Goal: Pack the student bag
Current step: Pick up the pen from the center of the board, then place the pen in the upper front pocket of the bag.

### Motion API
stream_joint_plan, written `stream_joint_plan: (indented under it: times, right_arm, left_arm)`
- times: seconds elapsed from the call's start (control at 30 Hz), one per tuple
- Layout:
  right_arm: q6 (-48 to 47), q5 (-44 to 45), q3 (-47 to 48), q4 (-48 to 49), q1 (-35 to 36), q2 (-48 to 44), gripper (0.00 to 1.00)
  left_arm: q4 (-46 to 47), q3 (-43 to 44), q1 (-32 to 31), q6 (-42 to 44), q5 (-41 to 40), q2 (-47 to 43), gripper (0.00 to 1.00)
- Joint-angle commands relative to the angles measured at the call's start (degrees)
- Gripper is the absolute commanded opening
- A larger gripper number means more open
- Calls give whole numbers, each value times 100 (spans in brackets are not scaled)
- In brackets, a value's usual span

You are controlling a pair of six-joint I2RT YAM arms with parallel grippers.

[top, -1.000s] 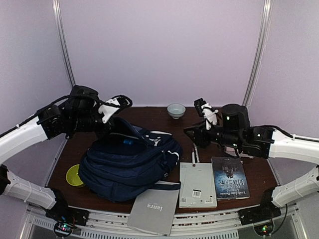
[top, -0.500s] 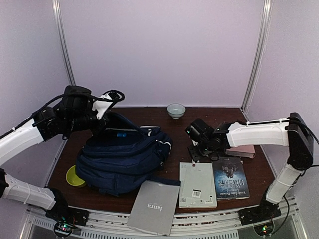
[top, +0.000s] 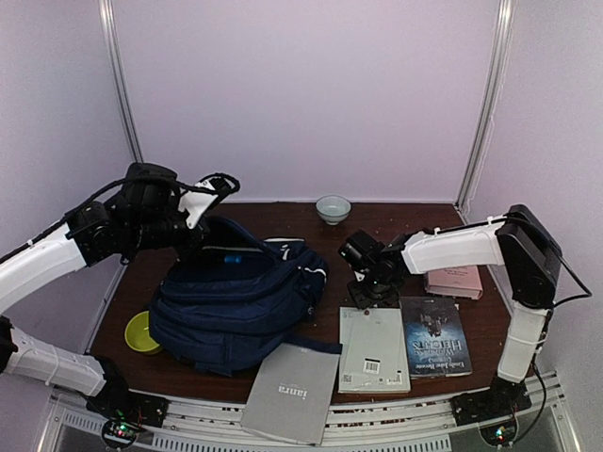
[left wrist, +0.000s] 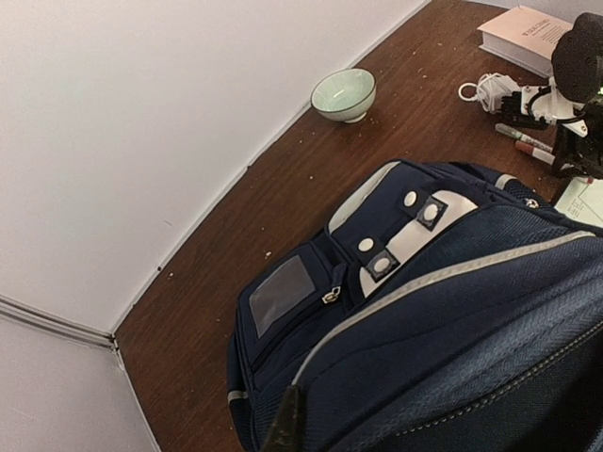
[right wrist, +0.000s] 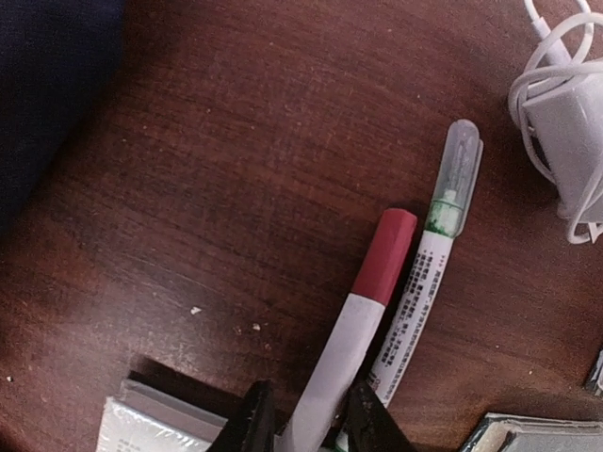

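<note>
1. Navy striped fabric student bag (top: 236, 301) sits left of centre; left gripper (top: 198, 234), clamped on its rim, probably props the mouth open.
2. The right gripper (right wrist: 306, 424), fingers narrowly apart, straddles a red-capped white marker (right wrist: 363, 292), poised to pinch.

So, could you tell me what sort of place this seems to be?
Probably a robot test booth dressed as a study desk: plain pale walls with metal corner posts, and a brown table carrying a student bag, books and markers.
</note>
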Motion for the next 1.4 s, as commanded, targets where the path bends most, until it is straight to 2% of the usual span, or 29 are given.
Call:
stream_joint_plan:
  times: [0.0, 0.07, 0.17, 0.3, 0.43, 0.6, 0.7, 0.8, 0.9, 0.97, 1.03, 1.17, 1.27, 1.37]
  right_arm:
    - [78, -60, -34, 136, -43, 163, 28]
    - [77, -72, -24, 152, -42, 223, 24]
    - [68, -151, 3, 164, -36, 278, 11]
    - [98, -211, 33, 173, -37, 178, 0]
    - [45, -370, 18, 245, -30, -234, 0]
    - [-454, -552, -70, 723, 309, -1335, 0]
    - [-964, -808, -324, 1625, 728, -2155, 0]
    - [-1628, -1532, -791, 3143, 1257, -2838, 0]
    - [-2564, -2159, -833, 3998, 1842, -2893, 0]
    - [-3383, -2213, -491, 3898, 2209, -2630, 0]
    - [-4370, -1979, 26, 3453, 2583, -2242, 0]
    - [-5678, -880, 947, 2672, 2940, -1474, 0]
    - [-6238, 293, 1320, 2652, 3038, -1086, 0]
    - [-6808, 1040, 1462, 2823, 3033, -885, 0]
  left_arm:
    - [801, 303, 37, -134, 133, -41, 0]
    - [799, 304, 45, -138, 161, -35, 0]
    - [802, 304, 46, -130, 160, -36, 0]
    - [799, 299, 46, -129, 172, -28, 0]
    - [798, 296, 42, -125, 217, -37, 0]
    - [799, 295, 46, -114, 291, -35, 0]
    - [797, 303, 46, -97, 432, -54, 0]
    - [802, 299, 42, -62, 681, -101, 0]
    - [808, 290, 37, -51, 966, -161, 0]
    - [817, 286, 37, -26, 1173, -195, 0]
    - [822, 278, 33, -9, 1348, -215, 0]
    - [818, 277, 37, 37, 1611, -258, 0]
    - [817, 268, 37, 68, 1771, -293, 0]
    - [817, 269, 30, 79, 1847, -301, 0]
